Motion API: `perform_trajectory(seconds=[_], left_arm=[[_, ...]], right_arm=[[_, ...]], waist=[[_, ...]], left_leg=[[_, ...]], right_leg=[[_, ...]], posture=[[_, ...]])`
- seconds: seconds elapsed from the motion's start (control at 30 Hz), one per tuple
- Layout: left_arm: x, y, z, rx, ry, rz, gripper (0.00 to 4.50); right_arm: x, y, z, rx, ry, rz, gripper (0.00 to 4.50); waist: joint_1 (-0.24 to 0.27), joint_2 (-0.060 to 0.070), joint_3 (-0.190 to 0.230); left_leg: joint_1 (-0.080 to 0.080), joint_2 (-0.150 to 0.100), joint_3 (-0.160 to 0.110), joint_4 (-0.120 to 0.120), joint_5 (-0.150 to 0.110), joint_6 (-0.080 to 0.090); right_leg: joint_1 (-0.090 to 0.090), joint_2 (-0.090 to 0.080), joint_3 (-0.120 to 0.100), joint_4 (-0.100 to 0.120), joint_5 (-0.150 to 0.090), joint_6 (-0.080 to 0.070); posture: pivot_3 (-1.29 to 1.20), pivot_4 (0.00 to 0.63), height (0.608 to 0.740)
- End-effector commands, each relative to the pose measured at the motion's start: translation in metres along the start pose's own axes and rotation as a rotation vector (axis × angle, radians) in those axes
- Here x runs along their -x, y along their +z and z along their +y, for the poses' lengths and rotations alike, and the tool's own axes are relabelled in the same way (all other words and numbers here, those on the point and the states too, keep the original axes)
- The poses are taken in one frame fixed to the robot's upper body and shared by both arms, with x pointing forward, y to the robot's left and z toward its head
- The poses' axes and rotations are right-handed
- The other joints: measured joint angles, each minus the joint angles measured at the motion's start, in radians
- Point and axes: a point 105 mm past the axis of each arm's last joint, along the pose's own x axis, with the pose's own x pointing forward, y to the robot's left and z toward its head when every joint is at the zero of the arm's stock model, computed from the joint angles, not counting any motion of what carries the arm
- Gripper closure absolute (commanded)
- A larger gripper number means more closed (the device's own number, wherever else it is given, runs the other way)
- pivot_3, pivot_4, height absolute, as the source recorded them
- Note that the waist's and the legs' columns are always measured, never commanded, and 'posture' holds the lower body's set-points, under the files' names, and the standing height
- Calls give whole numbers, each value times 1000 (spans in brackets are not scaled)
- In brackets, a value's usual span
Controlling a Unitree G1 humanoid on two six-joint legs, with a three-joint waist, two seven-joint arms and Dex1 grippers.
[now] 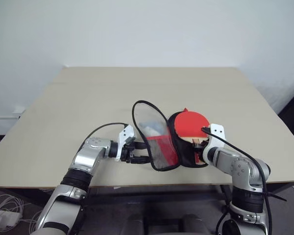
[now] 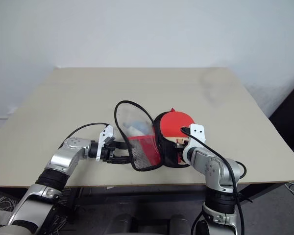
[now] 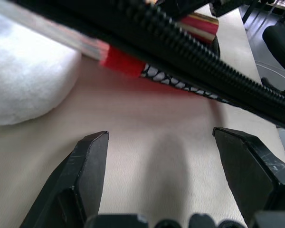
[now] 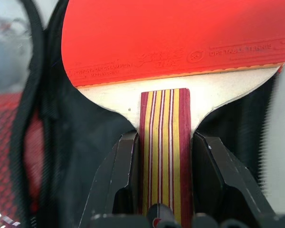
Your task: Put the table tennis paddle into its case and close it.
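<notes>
A beige table [image 1: 88, 93] with a plain matte top fills the middle of the scene. Behind it, toward twelve o'clock, stands a white wall [image 1: 147, 29]. Below the table's near edge, toward seven o'clock, white cables [image 1: 5, 208] lie coiled on the floor.

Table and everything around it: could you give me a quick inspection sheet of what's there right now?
Surface: beige table, bare apart from the job's things.
Job's things: case lies open near the front edge, its clear half spread toward the left gripper; table tennis paddle rests over the black half, red face up.
Clutter: nothing seen.
Grippers: right gripper has its jaws shut on the paddle's striped handle; left gripper has open jaws beside the case's edge, holding nothing.
Cables: black cable along each arm; white cords on the floor.
Surroundings: plain white wall.
</notes>
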Motion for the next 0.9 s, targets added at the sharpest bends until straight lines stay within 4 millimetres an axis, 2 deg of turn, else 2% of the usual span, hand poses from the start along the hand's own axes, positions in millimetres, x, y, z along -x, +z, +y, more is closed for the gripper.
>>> perform_trajectory(seconds=[0.03, 0.27, 0.47, 0.57, 0.77, 0.87, 0.9], left_arm=[[3, 14, 3, -50, 5, -15, 776], [2, 14, 2, -49, 7, -21, 776], [3, 12, 1, -44, 12, -18, 776], [3, 11, 1, -41, 10, -15, 776], [4, 13, 1, -38, 9, -13, 776], [3, 16, 2, -42, 7, -19, 776], [0, 19, 1, -48, 3, -31, 776]], right_arm=[[3, 11, 15, 19, 41, -54, 3257], [-9, 0, 8, 1, 3, -8, 3257], [-6, -6, -4, 34, -35, 6, 3257], [-6, -9, -2, 36, -19, 16, 3257], [0, -8, 8, 43, 22, -1, 1316], [10, -1, 1, 57, 4, -31, 317], [18, 6, -5, 92, -15, -64, 317]], waist=[[0, 0, 0], [0, 0, 0], [0, -1, 0], [1, -1, -1], [1, -1, -1], [1, -1, -1], [3, -1, -1]], left_leg=[[0, 0, 0, 0, 0, 0], [0, 0, -1, 0, 0, 0], [0, 0, -1, 0, 0, -1], [0, 0, -2, 0, 0, -1], [0, 0, -3, 1, 0, -1], [0, -1, -3, 1, 1, -1], [0, -1, -3, 1, 1, -1]], right_leg=[[0, 0, 0, 0, 0, 0], [0, 0, -1, 0, 0, 0], [1, 0, -1, 0, 0, 0], [2, 0, -2, 0, 0, 0], [2, 0, -3, 0, 0, 0], [2, 0, -3, 0, 0, 0], [2, 0, -3, 0, 0, 0]], posture=[[0, 0, 728], [0, 0, 728], [0, 0, 728], [0, 0, 728], [0, 0, 728], [0, 0, 728], [0, 0, 728]])
